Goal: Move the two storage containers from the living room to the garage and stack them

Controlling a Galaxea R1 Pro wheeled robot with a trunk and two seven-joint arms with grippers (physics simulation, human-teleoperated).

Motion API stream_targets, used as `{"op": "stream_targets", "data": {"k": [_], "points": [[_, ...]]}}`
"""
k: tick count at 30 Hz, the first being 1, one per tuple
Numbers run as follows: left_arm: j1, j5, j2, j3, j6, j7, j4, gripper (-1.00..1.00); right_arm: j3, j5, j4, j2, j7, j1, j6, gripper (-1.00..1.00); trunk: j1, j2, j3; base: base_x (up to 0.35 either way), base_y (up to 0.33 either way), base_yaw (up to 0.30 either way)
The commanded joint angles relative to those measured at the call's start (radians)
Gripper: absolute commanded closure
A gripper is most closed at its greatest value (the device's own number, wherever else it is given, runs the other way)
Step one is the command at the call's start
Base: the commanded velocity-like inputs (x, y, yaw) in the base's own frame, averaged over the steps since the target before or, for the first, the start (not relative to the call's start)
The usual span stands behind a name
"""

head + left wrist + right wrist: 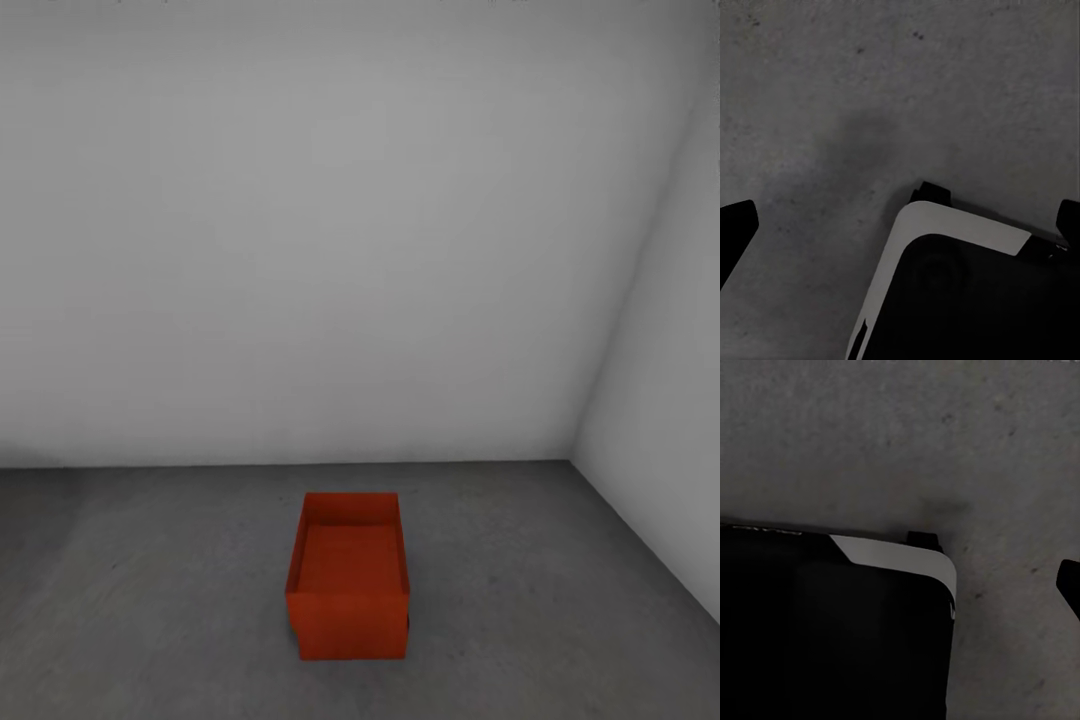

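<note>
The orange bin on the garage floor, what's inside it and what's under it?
The storage container looks empty: only its bare orange bottom shows. It sits on the grey concrete floor. The near wall hides part of the inside.

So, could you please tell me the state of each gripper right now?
Left gripper: open, holding nothing.
Right gripper: looks open, holding nothing.
</note>
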Motion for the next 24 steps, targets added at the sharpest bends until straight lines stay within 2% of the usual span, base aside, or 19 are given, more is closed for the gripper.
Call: {"op": "stream_targets", "data": {"k": [1, 24], "points": [[0.0, 0.007, 0.0, -0.009, -0.002, 0.003, 0.0, -1.0, 0.006, 0.006, 0.003, 0.0, -0.002, -0.001, -0.005, -1.0, 0.0, -0.001, 0.0, 0.0, 0.0, 0.0], [0.0, 0.007, 0.0, -0.009, -0.002, 0.003, 0.0, -1.0, 0.005, 0.006, 0.003, 0.006, 0.002, 0.0, -0.013, -1.0, 0.0, -0.001, 0.037, 0.0, 0.0, 0.0]]}}
